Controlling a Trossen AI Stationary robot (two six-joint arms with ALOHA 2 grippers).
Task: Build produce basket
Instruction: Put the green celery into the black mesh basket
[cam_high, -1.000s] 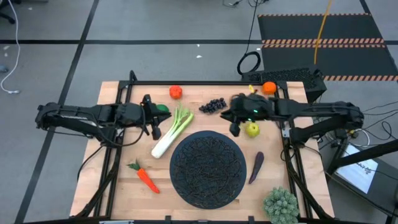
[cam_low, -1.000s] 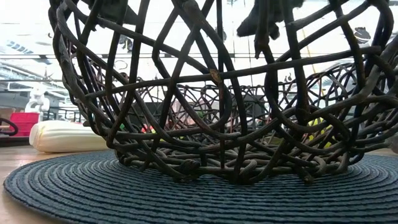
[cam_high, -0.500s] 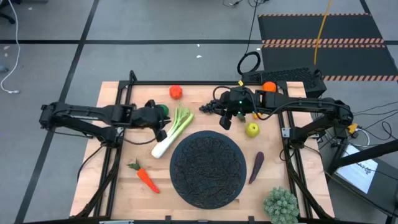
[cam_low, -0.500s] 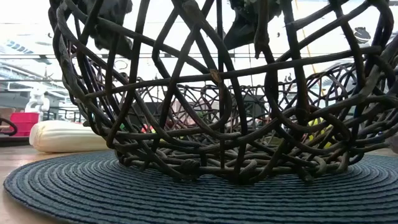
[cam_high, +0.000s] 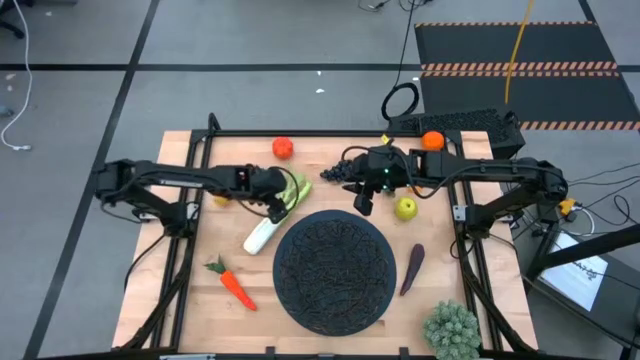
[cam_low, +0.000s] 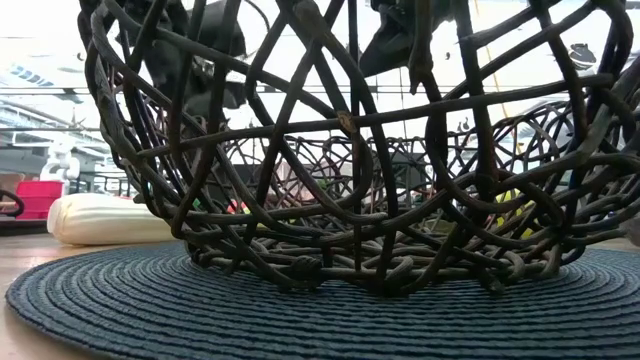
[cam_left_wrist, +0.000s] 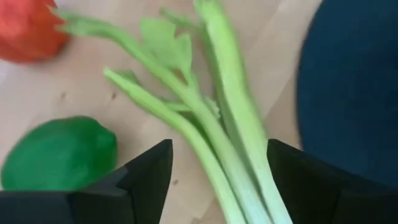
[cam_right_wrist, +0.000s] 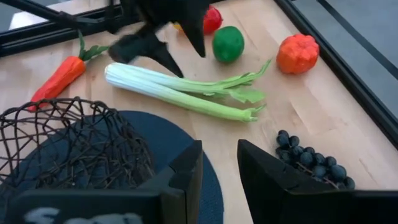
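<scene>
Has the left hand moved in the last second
Yes. In the high view the left hand has travelled rightward along the table, from beside the green lime to over the leek, nearer the basket. Its jaws stand open above the stalk.

A bushy pale-green spiky clump sits at the lower right of the light wooden table, with grey floor beyond.

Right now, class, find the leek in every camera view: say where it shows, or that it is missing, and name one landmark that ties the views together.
High view: leek lies slanted, just left of the basket.
Low view: only its white end shows, left of the basket.
Left wrist view: green stalks run between that gripper's fingers.
Right wrist view: it lies across the middle, beyond the basket.
Shared landmark: the round dark blue mat.
</scene>
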